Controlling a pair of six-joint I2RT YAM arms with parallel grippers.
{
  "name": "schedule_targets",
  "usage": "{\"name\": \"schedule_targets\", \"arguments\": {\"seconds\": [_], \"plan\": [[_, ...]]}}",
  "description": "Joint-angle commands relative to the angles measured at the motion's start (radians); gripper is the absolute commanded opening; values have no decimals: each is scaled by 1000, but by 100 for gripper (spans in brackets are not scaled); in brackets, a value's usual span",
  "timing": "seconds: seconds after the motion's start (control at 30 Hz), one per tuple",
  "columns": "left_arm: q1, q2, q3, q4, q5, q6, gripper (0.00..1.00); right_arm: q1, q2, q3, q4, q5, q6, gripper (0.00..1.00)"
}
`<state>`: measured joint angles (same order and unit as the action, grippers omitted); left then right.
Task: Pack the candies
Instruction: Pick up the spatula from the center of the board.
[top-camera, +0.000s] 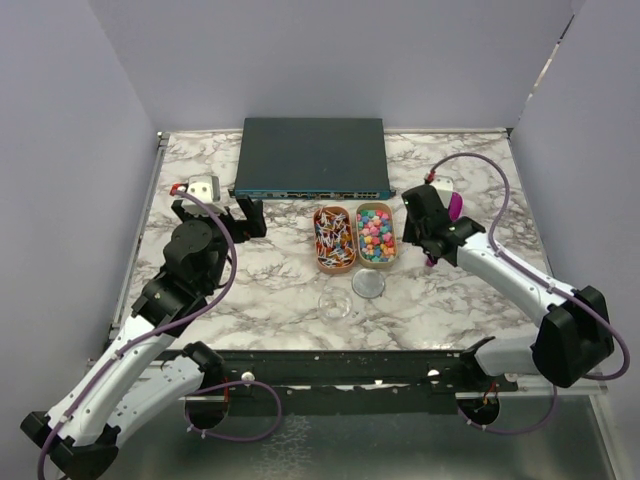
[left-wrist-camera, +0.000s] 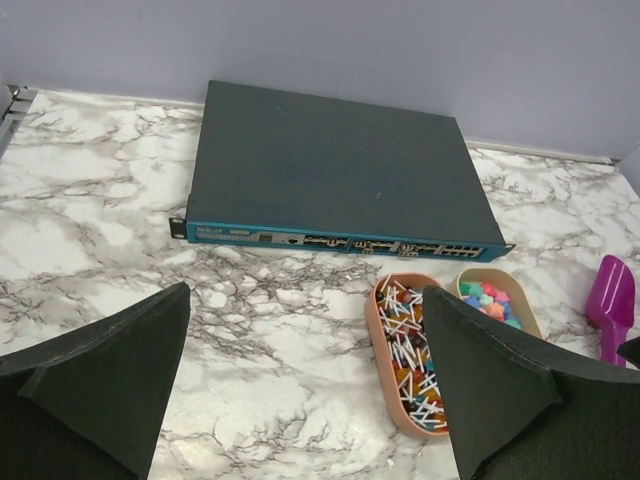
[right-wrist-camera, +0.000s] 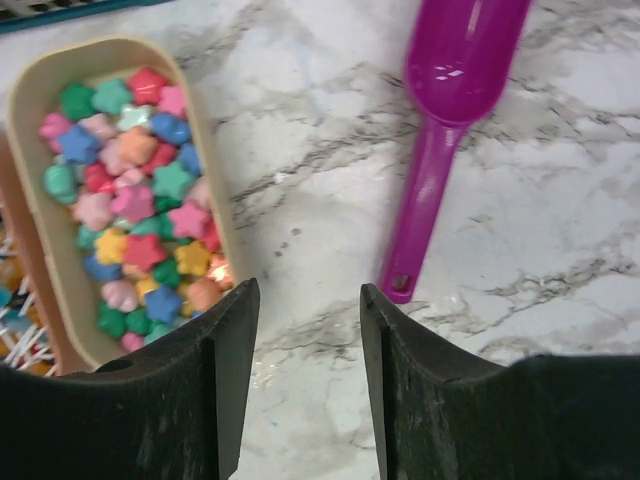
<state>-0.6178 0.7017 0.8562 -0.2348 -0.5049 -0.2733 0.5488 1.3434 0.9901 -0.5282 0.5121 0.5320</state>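
Note:
The candies (top-camera: 375, 235) are small star-shaped sweets in pink, yellow, green, blue and orange, heaped in a beige oval tray (top-camera: 391, 252). In the right wrist view the candies (right-wrist-camera: 130, 200) lie left of my open right gripper (right-wrist-camera: 305, 295). The purple scoop (right-wrist-camera: 455, 120) lies flat on the table, its handle end just beyond my right finger. In the top view my right gripper (top-camera: 425, 235) hovers between the tray and the scoop (top-camera: 455, 205). My left gripper (top-camera: 218, 213) is open and empty, left of the trays. The left wrist view shows my left gripper (left-wrist-camera: 305, 300), the candies (left-wrist-camera: 490, 300) and the scoop (left-wrist-camera: 612, 300).
A pink oval tray (top-camera: 320, 262) of white-stick sweets sits left of the beige one. A dark network switch (top-camera: 310, 155) lies at the back. A small clear cup (top-camera: 335, 303) and a round lid (top-camera: 368, 284) lie in front of the trays. The white and red object (top-camera: 200, 187) at far left is part of my left arm.

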Motion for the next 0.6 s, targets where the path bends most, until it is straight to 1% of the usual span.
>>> {"name": "schedule_targets", "arguments": {"seconds": [0.0, 0.03, 0.07, 0.13, 0.27, 0.37, 0.57], "plan": [[-7, -26, -7, 4, 26, -4, 99, -97, -38, -79, 40, -24, 17, 50], [-7, -28, -8, 3, 35, 0, 99, -123, -39, -89, 53, -40, 19, 55], [-7, -29, -10, 1, 60, 10, 99, -146, -37, -94, 63, -60, 17, 56], [-6, -33, -10, -1, 110, 23, 99, -186, -30, -102, 87, -79, 9, 57], [-7, -32, -6, -22, 168, -11, 99, -239, 18, -107, 124, -112, 19, 58], [-7, -24, -14, -40, 193, -32, 99, -274, 62, -103, 142, -132, 26, 59], [-7, -10, -43, -67, 214, -9, 99, -319, 146, -84, 181, -157, 6, 60]]}}
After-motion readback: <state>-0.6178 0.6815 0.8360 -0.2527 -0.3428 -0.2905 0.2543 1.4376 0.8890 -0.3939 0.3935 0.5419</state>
